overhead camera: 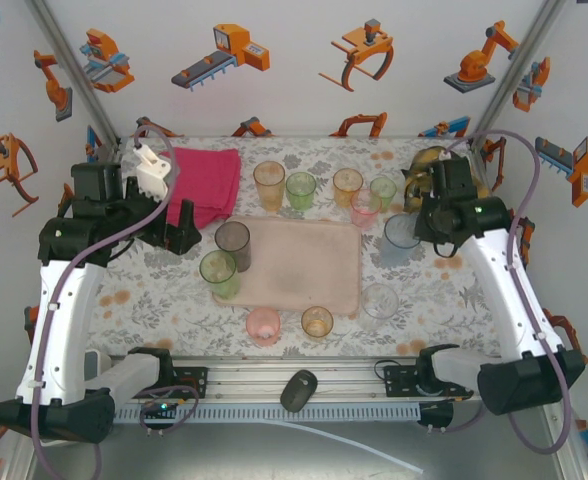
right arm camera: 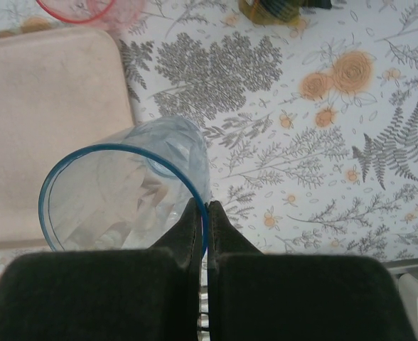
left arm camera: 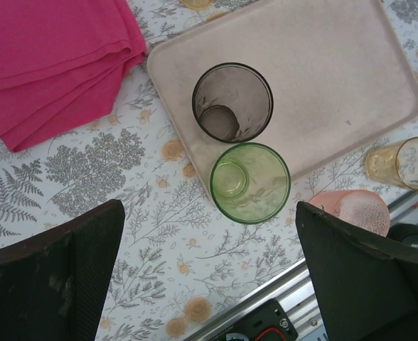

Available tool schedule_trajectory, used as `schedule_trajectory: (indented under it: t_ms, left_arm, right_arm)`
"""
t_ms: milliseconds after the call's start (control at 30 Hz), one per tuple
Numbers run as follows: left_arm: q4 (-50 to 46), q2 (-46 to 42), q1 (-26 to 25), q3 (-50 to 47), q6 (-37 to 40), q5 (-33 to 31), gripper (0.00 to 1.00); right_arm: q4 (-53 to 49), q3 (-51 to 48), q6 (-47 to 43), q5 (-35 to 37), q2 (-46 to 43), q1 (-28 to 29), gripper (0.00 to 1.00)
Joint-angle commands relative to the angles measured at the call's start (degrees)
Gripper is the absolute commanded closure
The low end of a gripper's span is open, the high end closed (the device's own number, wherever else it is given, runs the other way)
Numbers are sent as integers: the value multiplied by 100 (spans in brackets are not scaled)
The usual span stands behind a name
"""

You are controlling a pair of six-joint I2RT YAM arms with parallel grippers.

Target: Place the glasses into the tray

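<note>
Progress slight: smoky grey plastic tumbler [left arm camera: 232, 103] perhaps on flat pale-pink tray [left arm camera: 337, 64] (green one too; rest stand outside); right gripper [right arm camera: 202, 213] pinches pale-blue plastic tumbler [right arm camera: 116, 199] by its rim, left gripper [left arm camera: 209, 245] gapes.

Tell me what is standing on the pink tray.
A smoky grey tumbler stands upright by the edge of the tray; the rest looks bare. A green tumbler beside it covers a tray corner, and its base rests on the tray.

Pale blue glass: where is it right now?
In the top view, on the right side of the table, just off the right edge of the pink tray, the pale blue glass has its rim pinched in the right hand; a pink glass stands just beyond it.
</note>
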Motion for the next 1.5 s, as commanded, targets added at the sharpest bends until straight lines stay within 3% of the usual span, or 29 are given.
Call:
schedule_trajectory:
  t_ms: [0, 200, 967, 1133, 1467]
  left_arm:
    - [103, -49, 44, 108, -165, -36, 2]
    - [157, -63, 132, 43, -238, 90, 2]
    - [315, -254, 450, -110, -550, 801, 1]
    - [315, -322, 458, -133, -547, 936, 1]
    - [363, -310, 459, -183, -538, 1015, 1]
  right_arm:
    - [20, 580, -75, -212, 232, -10, 100]
    - [41, 1392, -52, -263, 885, 343, 100]
    - [72, 5433, -346, -19, 4733, 2839, 100]
    - [-56, 6189, -354, -127, 5455, 3114, 100]
    - [304, 6470, -254, -299, 6140, 3340, 100]
